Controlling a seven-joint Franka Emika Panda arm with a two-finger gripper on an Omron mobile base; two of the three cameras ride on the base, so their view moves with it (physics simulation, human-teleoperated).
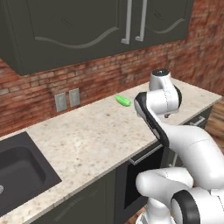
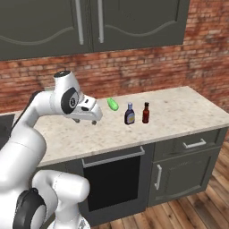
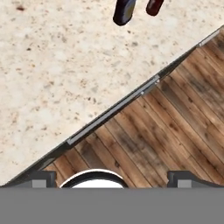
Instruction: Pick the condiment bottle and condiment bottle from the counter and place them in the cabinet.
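Two condiment bottles stand side by side on the speckled counter (image 2: pixel 179 112): a dark blue one with a pale label (image 2: pixel 129 114) and a slimmer dark red one (image 2: pixel 146 112). Their lower parts show at the top edge of the hand view, blue (image 3: pixel 124 11) and red (image 3: pixel 154 6). My gripper (image 2: pixel 86 121) hangs open above the counter's front part, well to the left of both bottles, pointing down with nothing between its fingers. In the hand view the gripper (image 3: pixel 113 178) has its tips wide apart. The dark upper cabinet (image 2: pixel 98 22) hangs above with its doors shut.
A green vegetable (image 2: pixel 112 104) lies near the brick wall, left of the bottles. A dark sink (image 1: pixel 17 170) is set into the counter at far left, below wall outlets (image 1: pixel 68 99). The counter edge and wooden floor (image 3: pixel 175 118) lie under the hand.
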